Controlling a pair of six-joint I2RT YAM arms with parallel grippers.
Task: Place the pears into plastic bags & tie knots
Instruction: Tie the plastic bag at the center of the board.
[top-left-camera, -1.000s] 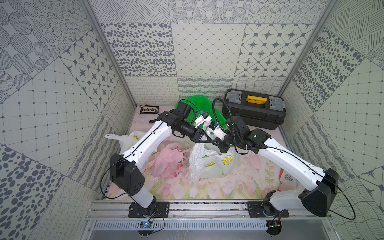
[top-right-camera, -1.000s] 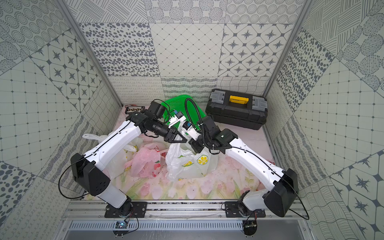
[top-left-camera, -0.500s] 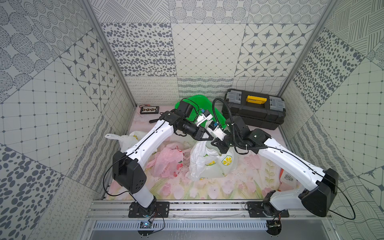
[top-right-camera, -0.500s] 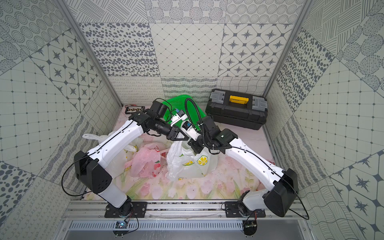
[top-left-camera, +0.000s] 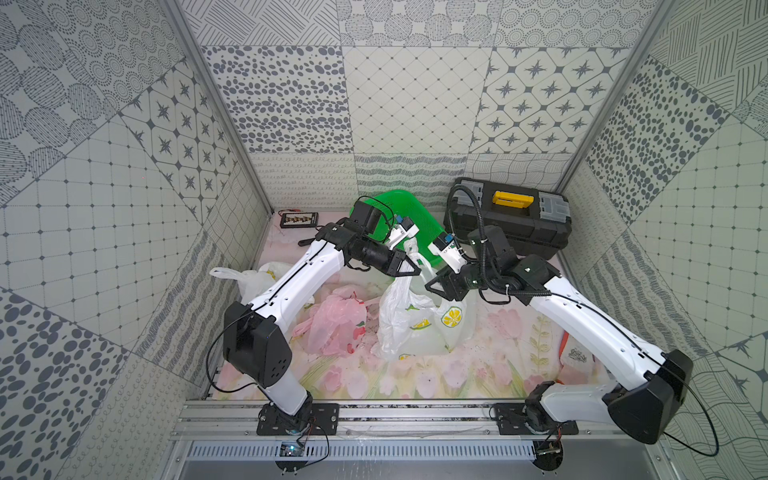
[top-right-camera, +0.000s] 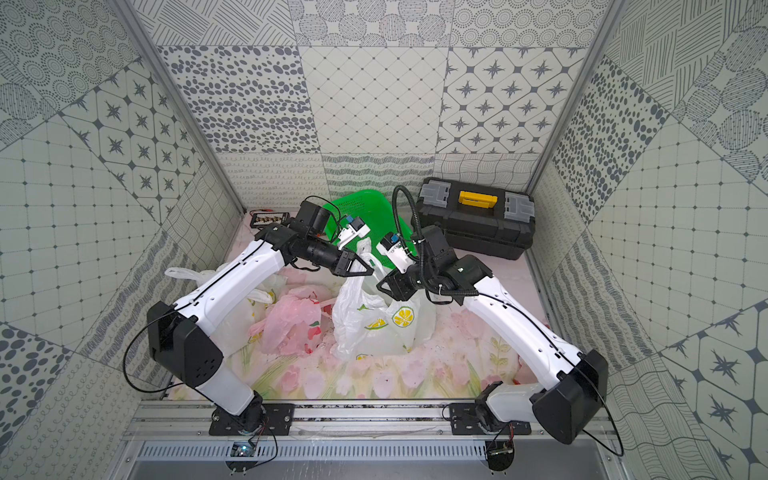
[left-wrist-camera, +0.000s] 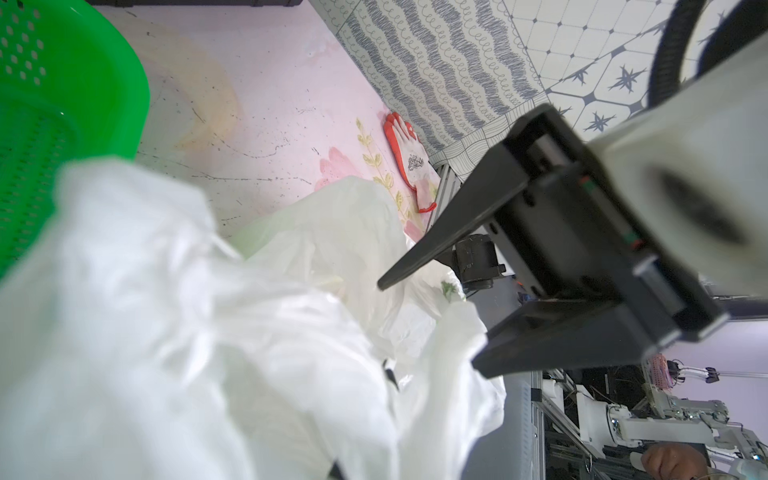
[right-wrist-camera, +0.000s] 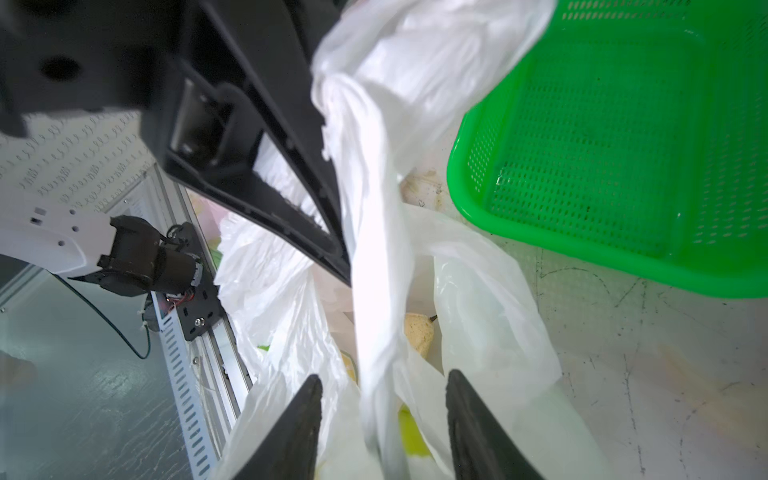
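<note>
The lemon-print bag (top-left-camera: 419, 328) stands near the middle of the counter (top-left-camera: 478, 374), forward of the green basket (top-left-camera: 399, 205) at the back edge. In both top views its twisted handle (top-left-camera: 399, 291) climbs to the left pincer (top-left-camera: 412, 271), whose jaws are together, clamped on that handle as far as I can judge. The right pincer (top-left-camera: 432, 286) hangs just beside it over the bag's mouth; in a top view the two pincers, left (top-right-camera: 368, 272) and right (top-right-camera: 380, 286), nearly meet above the bag (top-right-camera: 374, 332).

From the left wrist, the right pincer (left-wrist-camera: 428, 326) shows its jaws apart, with bag plastic (left-wrist-camera: 208, 332) bunched close below (the left's own tips are hidden).

From the right wrist comes the deciding relation: the handle (right-wrist-camera: 374, 249) runs lengthwise from the left pincer (right-wrist-camera: 343, 270) down into the gap of the right pincer (right-wrist-camera: 382, 374), touching neither jaw that I can see. A pear (right-wrist-camera: 419, 332) lies inside the bag. The right arm is nearer the free stretch, so it probably closes next.
</note>
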